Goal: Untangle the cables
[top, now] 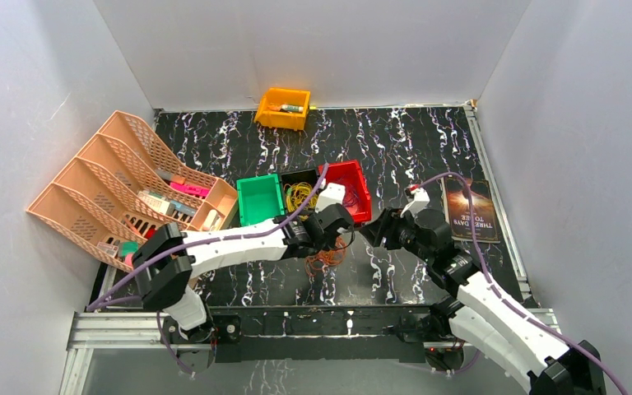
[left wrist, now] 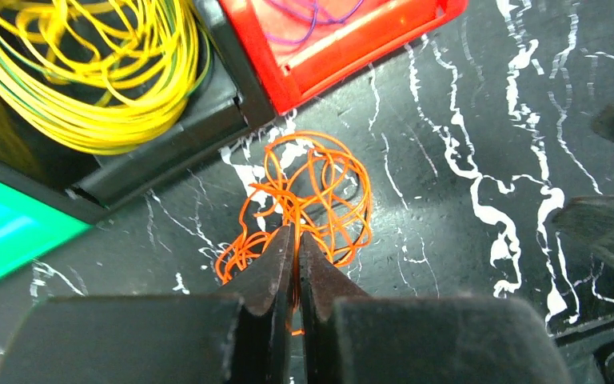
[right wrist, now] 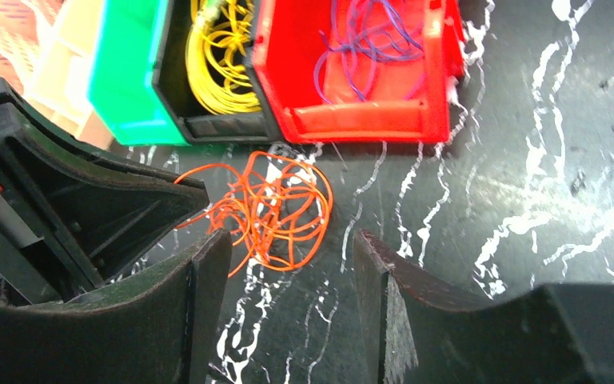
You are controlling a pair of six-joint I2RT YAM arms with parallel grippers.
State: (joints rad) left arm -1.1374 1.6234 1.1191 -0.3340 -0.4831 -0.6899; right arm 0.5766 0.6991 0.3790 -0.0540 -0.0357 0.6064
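Observation:
A tangle of orange cable (left wrist: 312, 200) lies on the black marbled table just in front of the bins; the same orange bunch (top: 327, 257) shows from above and in the right wrist view (right wrist: 276, 210). My left gripper (left wrist: 297, 234) is shut on strands at its near edge. My right gripper (right wrist: 292, 244) stands open just right of the tangle, nothing between its fingers. Yellow cable (left wrist: 88, 72) fills the black bin (left wrist: 168, 148). Purple cable (right wrist: 368, 40) lies in the red bin (right wrist: 360, 120).
A green bin (top: 260, 199) stands left of the black one. An orange bin (top: 283, 108) sits at the back. A peach file rack (top: 123, 185) holds small items at the left. A dark book (top: 471, 210) lies at the right.

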